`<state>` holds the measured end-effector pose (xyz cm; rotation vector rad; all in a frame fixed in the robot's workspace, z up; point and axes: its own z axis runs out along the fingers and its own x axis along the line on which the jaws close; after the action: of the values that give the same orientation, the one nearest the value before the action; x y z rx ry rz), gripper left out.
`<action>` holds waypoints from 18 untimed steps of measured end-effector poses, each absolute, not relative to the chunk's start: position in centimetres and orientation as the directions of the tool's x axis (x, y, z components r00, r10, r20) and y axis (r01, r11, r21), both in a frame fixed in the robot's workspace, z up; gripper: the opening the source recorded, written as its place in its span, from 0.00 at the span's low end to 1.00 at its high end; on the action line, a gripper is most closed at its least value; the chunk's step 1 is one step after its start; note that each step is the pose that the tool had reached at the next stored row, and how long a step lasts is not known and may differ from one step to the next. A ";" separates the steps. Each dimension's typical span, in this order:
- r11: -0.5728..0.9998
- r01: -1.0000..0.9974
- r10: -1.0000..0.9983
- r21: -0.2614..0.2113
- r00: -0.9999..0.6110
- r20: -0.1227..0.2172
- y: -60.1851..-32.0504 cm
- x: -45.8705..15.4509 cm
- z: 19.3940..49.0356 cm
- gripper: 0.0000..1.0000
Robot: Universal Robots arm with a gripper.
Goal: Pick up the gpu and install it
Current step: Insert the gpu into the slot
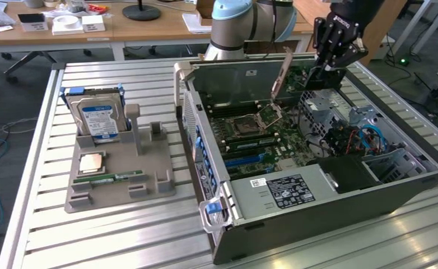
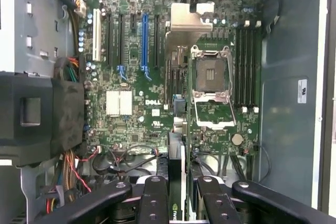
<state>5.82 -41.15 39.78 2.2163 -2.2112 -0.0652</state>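
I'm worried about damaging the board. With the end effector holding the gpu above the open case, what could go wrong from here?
1. The gpu sits edge-on in the end effector, appearing offset from the blue slot; lowered misaligned, it could strike the motherboard.
2. The CPU socket lies open nearby; a slipped card could hit it.
3. Loose cables close under the card might snag.

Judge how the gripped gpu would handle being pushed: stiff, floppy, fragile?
Probably stiff: the gpu hangs straight, unbent, from the gripper. Likely light for its size, being a thin card. Possibly fragile: held by one edge, a skewed push could lever it.
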 end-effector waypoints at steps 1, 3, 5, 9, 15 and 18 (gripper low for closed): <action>-0.005 -0.999 -1.000 0.032 0.004 -0.022 -41.1 5.8 39.7 0.26; -0.008 -1.000 -1.000 0.025 0.007 -0.022 -41.1 5.6 39.6 0.26; -0.008 -1.000 -1.000 0.021 0.008 -0.022 -41.1 5.2 39.5 0.26; -0.007 -1.000 -1.000 0.021 0.006 -0.022 -41.1 4.7 39.5 0.26; 0.001 -1.000 -1.000 0.021 -0.001 -0.022 -41.2 3.7 39.3 0.26; 0.003 -1.000 -1.000 0.021 -0.004 -0.022 -41.1 3.3 39.0 0.26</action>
<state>3.34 -41.15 39.05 2.2180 -2.2259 -0.0473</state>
